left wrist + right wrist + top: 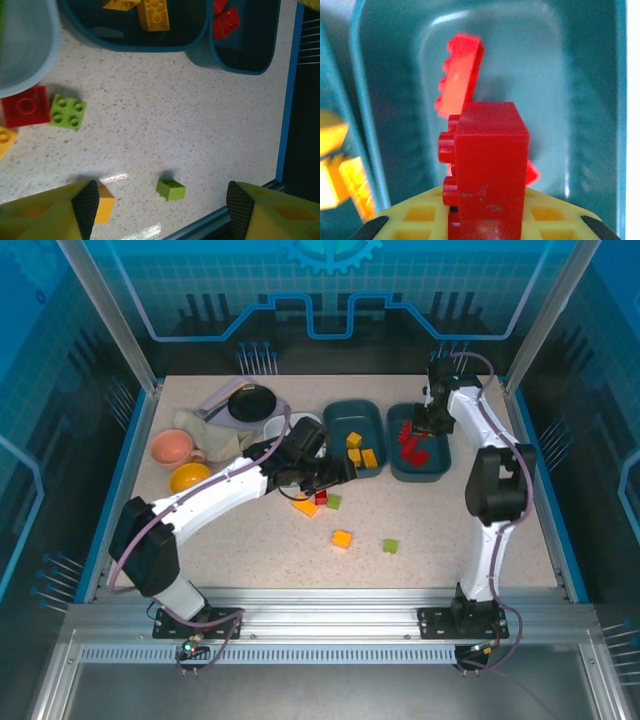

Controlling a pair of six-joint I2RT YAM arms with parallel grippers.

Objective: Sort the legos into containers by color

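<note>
Top external: right gripper (424, 436) hangs over the right teal tray (420, 477); left gripper (338, 476) sits above the loose legos (307, 506). Left wrist: jaws wide, empty, green brick (170, 190) lying between them. Right wrist: red brick (490, 150) clamped, long axis upright, tray directly beneath.

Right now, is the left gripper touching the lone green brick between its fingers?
Apart. The left wrist view shows the green brick lying on the table, with bare speckled surface between it and each finger of the open left gripper.
</note>
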